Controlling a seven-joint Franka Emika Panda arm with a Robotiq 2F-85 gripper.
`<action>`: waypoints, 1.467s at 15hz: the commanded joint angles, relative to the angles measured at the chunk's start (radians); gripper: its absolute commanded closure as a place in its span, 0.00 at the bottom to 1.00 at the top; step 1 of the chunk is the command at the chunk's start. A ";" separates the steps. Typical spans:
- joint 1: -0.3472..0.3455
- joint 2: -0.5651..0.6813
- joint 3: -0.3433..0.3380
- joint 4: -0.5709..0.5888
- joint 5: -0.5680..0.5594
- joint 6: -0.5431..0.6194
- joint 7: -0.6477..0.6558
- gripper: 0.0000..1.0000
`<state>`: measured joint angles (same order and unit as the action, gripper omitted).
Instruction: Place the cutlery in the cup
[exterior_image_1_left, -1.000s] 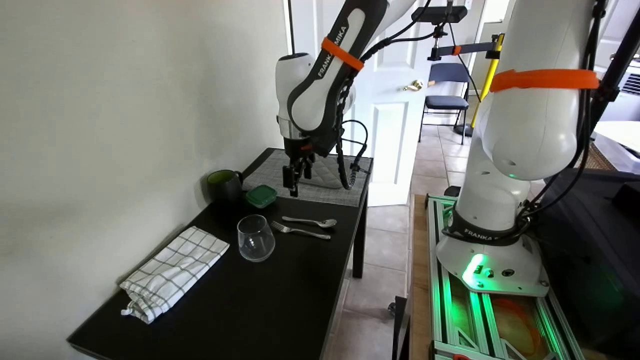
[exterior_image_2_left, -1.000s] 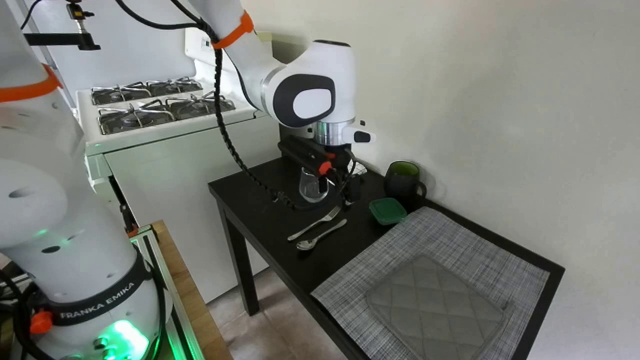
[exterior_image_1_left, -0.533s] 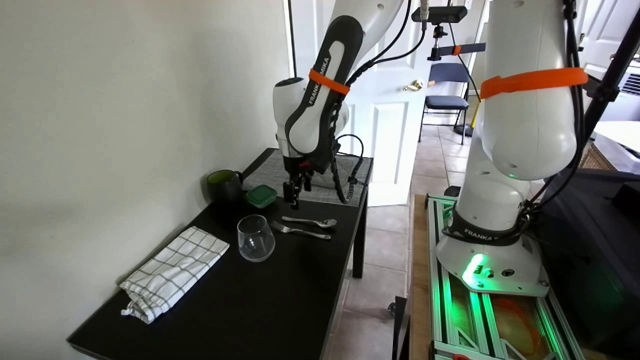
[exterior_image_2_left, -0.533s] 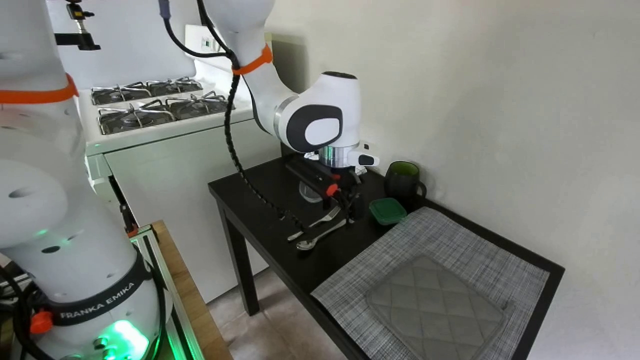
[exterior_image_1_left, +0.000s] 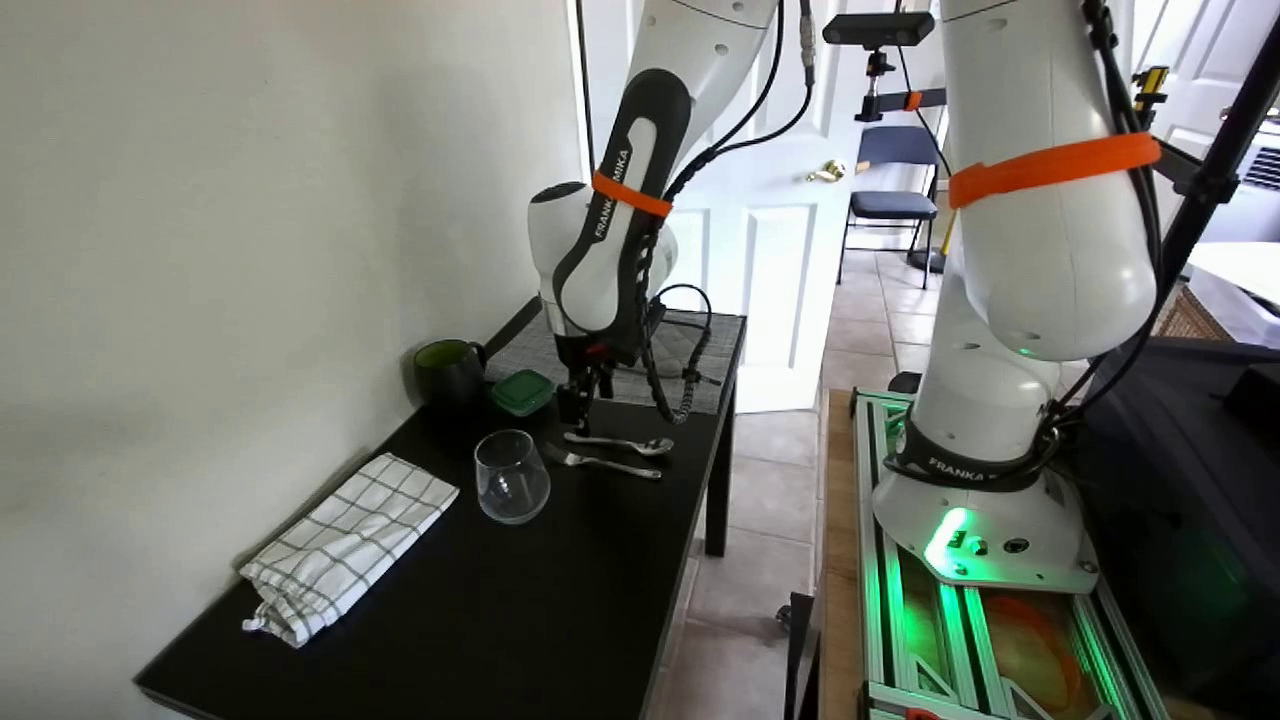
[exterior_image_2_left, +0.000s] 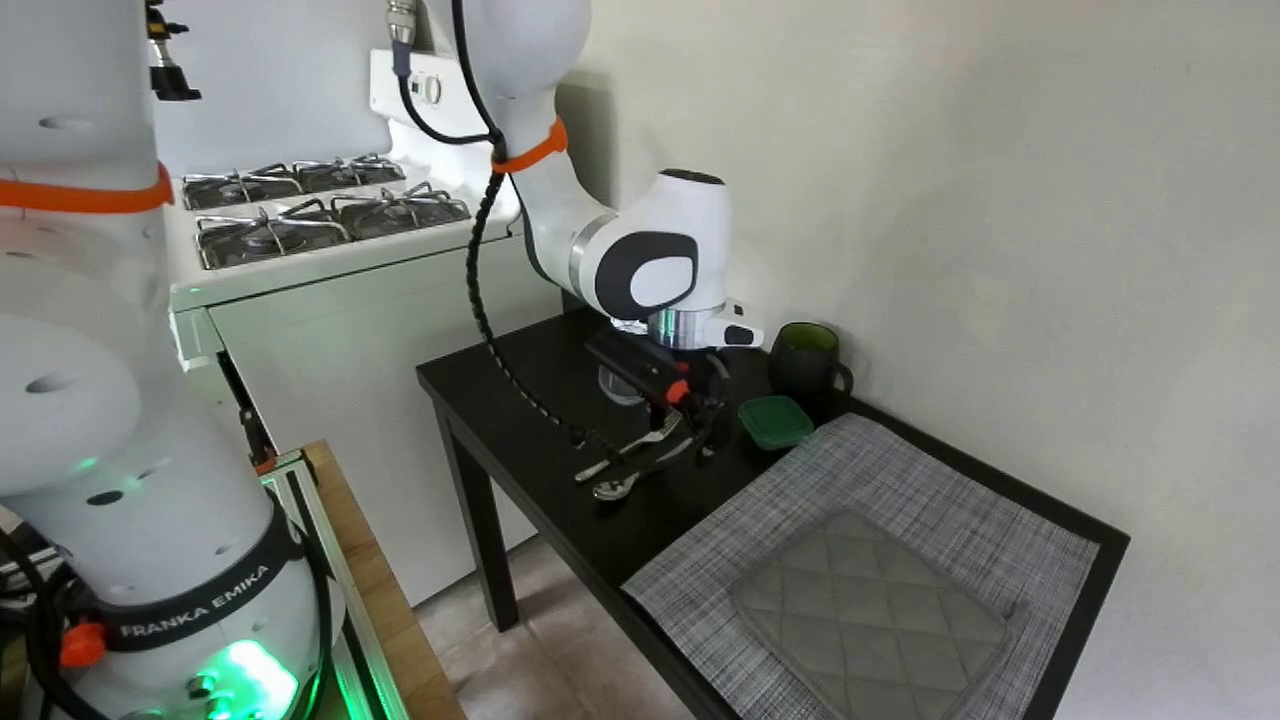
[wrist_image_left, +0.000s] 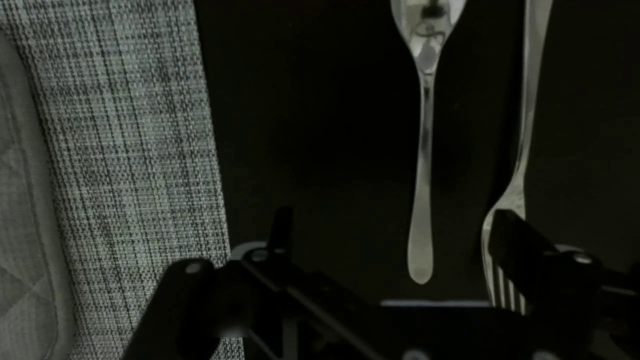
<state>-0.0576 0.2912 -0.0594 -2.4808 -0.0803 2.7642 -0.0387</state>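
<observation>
The cutlery is a silver spoon (exterior_image_1_left: 655, 446) and a silver fork (exterior_image_1_left: 610, 463), lying side by side on the black table. My gripper (exterior_image_1_left: 588, 405) hangs low over their wall-side ends, jaws wide apart. In the wrist view the spoon's handle (wrist_image_left: 424, 215) runs into the gap of my gripper (wrist_image_left: 394, 222), and one of the fingers (wrist_image_left: 517, 245) covers part of the fork's head (wrist_image_left: 510, 202). Nothing is gripped. A clear glass (exterior_image_1_left: 511, 480) stands upright near the fork's tines, partly hidden by the arm elsewhere. A dark mug (exterior_image_1_left: 450, 375), green inside, stands by the wall; which is the cup I cannot tell.
Close to the mug sits a green-lidded container (exterior_image_1_left: 522, 392). A grey woven placemat (exterior_image_2_left: 700, 590) with a quilted grey pad (exterior_image_2_left: 870, 620) covers one end of the table. Along the wall lies a folded checked towel (exterior_image_1_left: 350, 545).
The arm has come down, bringing my gripper lower and closer to the spoon and fork. Its jaws have stayed apart; the cutlery and glass have not moved.
</observation>
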 joint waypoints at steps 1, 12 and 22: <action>0.022 0.063 -0.007 0.042 -0.014 0.005 0.019 0.00; 0.039 0.113 -0.010 0.089 -0.014 0.006 0.024 0.85; 0.023 0.080 0.014 0.080 0.021 -0.012 0.007 0.96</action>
<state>-0.0296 0.3842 -0.0582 -2.4005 -0.0806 2.7642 -0.0386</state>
